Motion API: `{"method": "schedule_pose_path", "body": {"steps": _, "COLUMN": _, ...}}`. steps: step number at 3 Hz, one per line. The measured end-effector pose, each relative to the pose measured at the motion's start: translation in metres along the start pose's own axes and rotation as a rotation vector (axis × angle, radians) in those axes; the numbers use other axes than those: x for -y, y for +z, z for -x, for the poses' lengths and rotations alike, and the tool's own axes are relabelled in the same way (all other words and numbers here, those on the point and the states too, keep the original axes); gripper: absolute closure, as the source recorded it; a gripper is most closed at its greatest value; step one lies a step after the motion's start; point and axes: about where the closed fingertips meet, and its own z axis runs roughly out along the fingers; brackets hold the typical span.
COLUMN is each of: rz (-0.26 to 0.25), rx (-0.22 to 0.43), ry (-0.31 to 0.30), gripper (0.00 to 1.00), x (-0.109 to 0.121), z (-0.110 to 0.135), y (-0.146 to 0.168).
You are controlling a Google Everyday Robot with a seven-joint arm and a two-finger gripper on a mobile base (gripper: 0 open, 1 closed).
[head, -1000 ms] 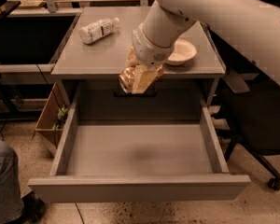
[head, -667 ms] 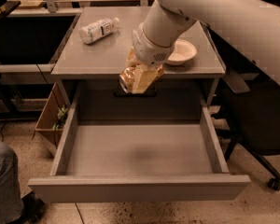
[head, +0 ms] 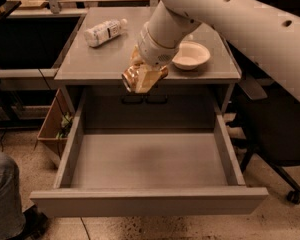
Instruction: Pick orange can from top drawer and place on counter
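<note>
My gripper is shut on the orange can, a shiny copper-coloured can held tilted, its silver end facing down-left. It hangs over the front edge of the counter, above the back of the top drawer. The drawer is pulled wide open and its grey floor is bare. My white arm comes in from the upper right.
A white-labelled plastic bottle lies on its side at the counter's back left. A white bowl sits at the counter's right. A wooden crate stands left of the cabinet, an office chair right.
The gripper with the can has shifted a little to the left and inward over the counter.
</note>
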Motion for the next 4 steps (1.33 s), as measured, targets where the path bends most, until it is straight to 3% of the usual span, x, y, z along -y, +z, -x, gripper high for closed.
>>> {"method": "schedule_pose_path", "body": {"steps": 1, "rz": -0.059, "rx": 0.027, "ry": -0.032, "gripper": 1.00, "x": 0.046, "z": -0.003, "y": 0.010}}
{"method": "schedule_pose_path", "body": {"steps": 2, "rz": -0.133, "rx": 0.111, "ry": -0.078, "gripper": 1.00, "x": 0.107, "z": 0.003, "y": 0.034}}
{"method": "schedule_pose_path", "body": {"steps": 3, "rz": -0.168, "rx": 0.160, "ry": -0.100, "gripper": 1.00, "x": 0.138, "z": 0.006, "y": 0.056}}
{"method": "schedule_pose_path", "body": {"steps": 4, "rz": -0.182, "rx": 0.194, "ry": -0.074, "gripper": 0.81, "x": 0.156, "z": -0.003, "y": 0.081}}
